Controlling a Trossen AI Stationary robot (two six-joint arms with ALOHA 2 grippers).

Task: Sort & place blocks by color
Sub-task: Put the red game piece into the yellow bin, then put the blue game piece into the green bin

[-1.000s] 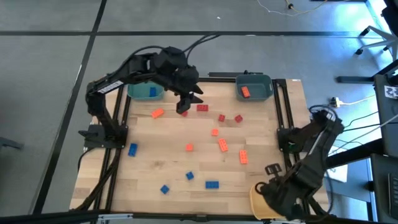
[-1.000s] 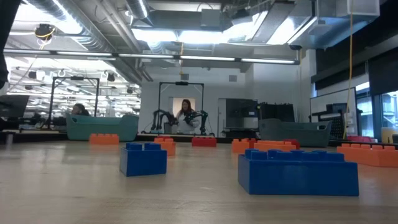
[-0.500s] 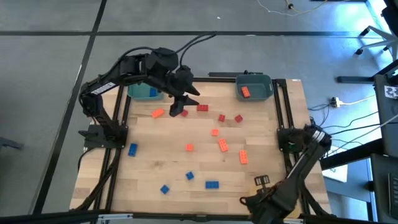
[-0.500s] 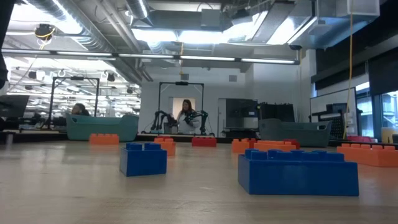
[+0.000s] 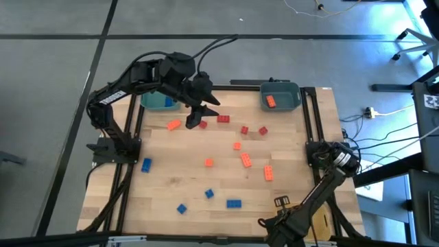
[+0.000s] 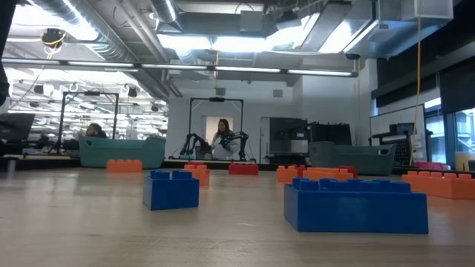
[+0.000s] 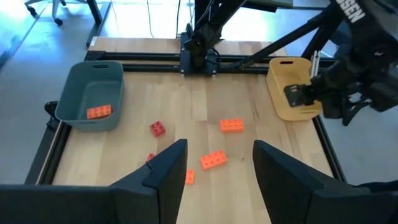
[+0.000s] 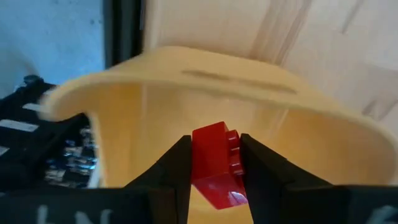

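Note:
A red block (image 8: 213, 163) sits between the fingers of my right gripper (image 8: 214, 143), over the hollow of the yellow bin (image 8: 149, 118) at the table's near right corner. In the high view the right arm (image 5: 302, 216) hides that gripper. My left gripper (image 5: 196, 118) hangs open and empty above the table's far left, near a red block (image 5: 203, 124). Orange (image 5: 245, 160), red (image 5: 244, 130) and blue (image 5: 234, 203) blocks lie flat on the wood. My right gripper pinches the red block by two opposite sides (image 8: 198, 163) between its two fingers. The fingers come from above, pointing steeply down. The block is lifted clear, with the yellow bin's inner wall behind it.
A teal bin (image 5: 159, 101) holding a blue block stands at the far left. A grey-blue bin (image 5: 281, 95) holding an orange block stands at the far right. A black frame (image 5: 310, 116) runs along the table's sides. Big blue blocks (image 6: 356, 204) stand near the low camera.
My right gripper has gone down and toward the table's near edge with the red block, tipping steeper over the yellow bin. My left gripper has shifted a little toward the table's left edge and then kept still.

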